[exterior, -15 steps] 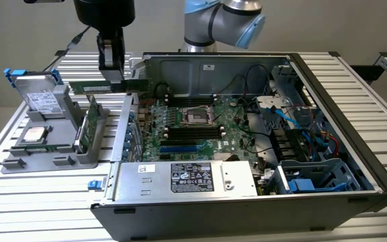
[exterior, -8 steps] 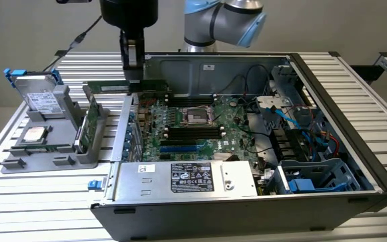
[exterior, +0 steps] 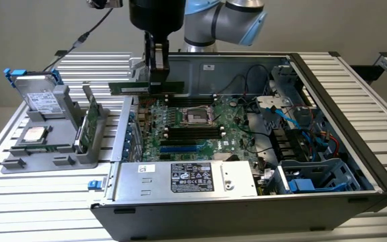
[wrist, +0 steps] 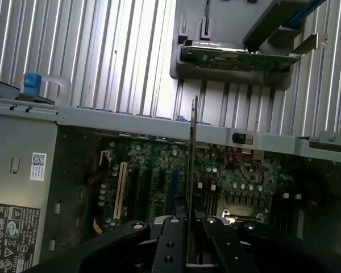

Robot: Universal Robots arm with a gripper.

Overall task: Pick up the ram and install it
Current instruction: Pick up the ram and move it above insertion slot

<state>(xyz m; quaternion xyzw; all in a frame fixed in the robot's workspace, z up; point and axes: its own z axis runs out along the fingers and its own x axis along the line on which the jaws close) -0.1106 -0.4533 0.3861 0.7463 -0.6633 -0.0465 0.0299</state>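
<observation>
Ribbed aluminium tabletop (exterior: 25, 201) carries the open computer case (exterior: 344, 118), and over its motherboard (exterior: 234, 117), near the case wall on the exterior view's left, my gripper (exterior: 158, 88) pinches the ram (exterior: 127, 89) across its flat faces, holding the green stick level above the black slots (exterior: 193, 132).

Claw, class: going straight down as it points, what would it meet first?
Likely the motherboard, the held ram touching first; depth unclear, and the ram's end might catch the case wall.
</observation>
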